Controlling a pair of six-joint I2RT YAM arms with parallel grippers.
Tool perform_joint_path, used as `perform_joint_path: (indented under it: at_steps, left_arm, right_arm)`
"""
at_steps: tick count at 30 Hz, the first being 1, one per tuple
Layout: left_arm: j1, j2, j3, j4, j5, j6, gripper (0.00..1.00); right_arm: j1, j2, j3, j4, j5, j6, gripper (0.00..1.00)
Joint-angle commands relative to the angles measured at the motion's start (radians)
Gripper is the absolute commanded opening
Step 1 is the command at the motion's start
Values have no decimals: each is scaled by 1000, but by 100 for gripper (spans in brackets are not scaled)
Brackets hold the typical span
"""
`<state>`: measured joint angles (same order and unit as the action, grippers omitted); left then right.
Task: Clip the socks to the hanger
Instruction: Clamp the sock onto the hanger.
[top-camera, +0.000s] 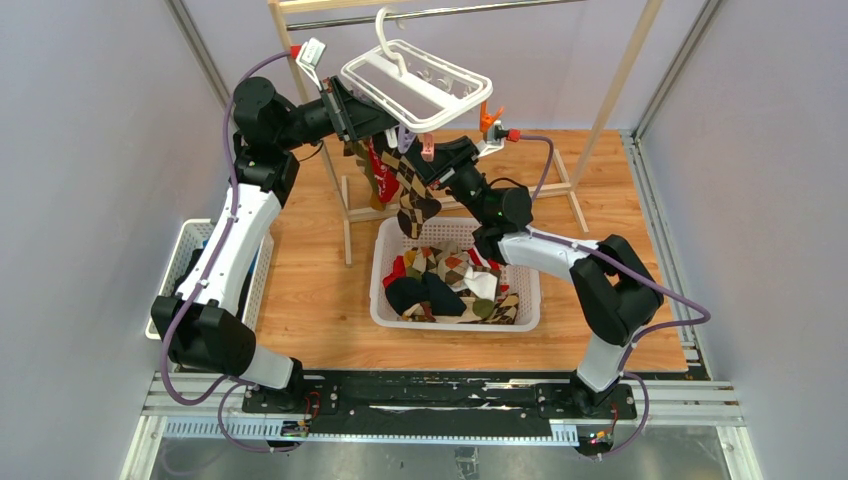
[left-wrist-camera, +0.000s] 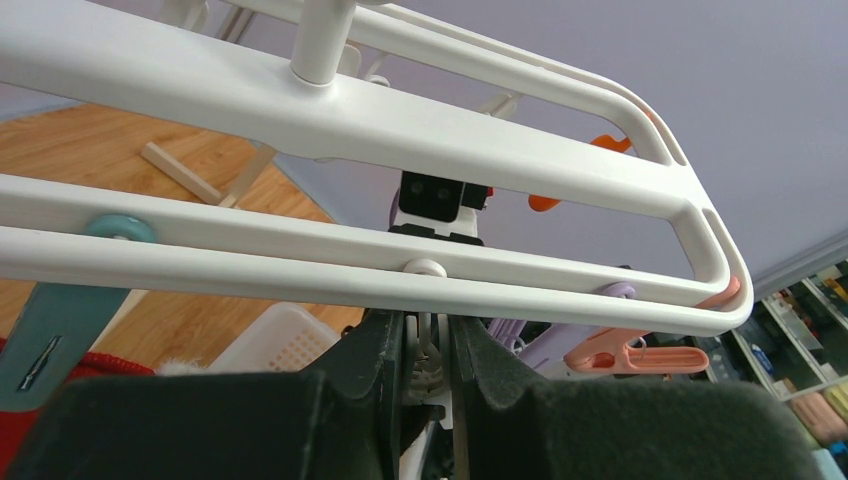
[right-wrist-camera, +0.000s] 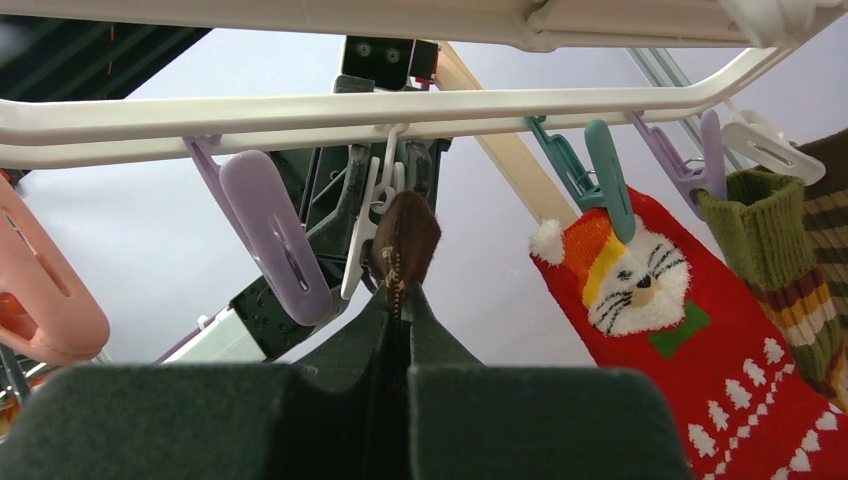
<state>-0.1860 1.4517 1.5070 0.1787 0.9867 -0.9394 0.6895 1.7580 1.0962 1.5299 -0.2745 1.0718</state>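
The white hanger (top-camera: 415, 80) hangs from the metal bar. My left gripper (top-camera: 370, 118) is under its near rail, shut on a white clip (left-wrist-camera: 430, 345) below the rail (left-wrist-camera: 300, 270). My right gripper (right-wrist-camera: 400, 305) is shut on a brown-tan argyle sock (right-wrist-camera: 405, 235) and holds its top edge up at that white clip (right-wrist-camera: 372, 215); the sock hangs below the gripper in the top view (top-camera: 415, 200). A red cat sock (right-wrist-camera: 650, 290) hangs on a teal clip (right-wrist-camera: 605, 170), and an olive-striped sock (right-wrist-camera: 770, 240) on a purple clip (right-wrist-camera: 700, 160).
A white basket (top-camera: 525, 300) holding several mixed socks (top-camera: 450, 280) sits under the hanger. Another white basket (top-camera: 185, 250) is at the left edge behind the left arm. The wooden rack's legs (top-camera: 345, 215) stand on the table. Free purple (right-wrist-camera: 265, 230) and pink (right-wrist-camera: 40, 290) clips dangle nearby.
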Motion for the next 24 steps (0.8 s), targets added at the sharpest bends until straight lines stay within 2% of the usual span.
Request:
perform_joint_path:
  at_steps: [1,9,13,19,24]
  left_arm:
    - [2,-16,-3,-15,48,-15,20]
    - [3,-31,-7,-15,16,22,45]
    - [3,-47,-18,-14,9,21,71]
    - [6,-102,-86,-20,4,31,79]
    - [16,-169,-129,-170,-21,153,84]
  right_arm:
    - [7,0,26,67,34,-25,0]
    - [7,-5,38,67,23,-26,0]
    - [8,-4,30,67,25,-31,0]
    - [8,-5,18,67,27,-51,10]
    - [4,-26,-30,65,41,-86,26]
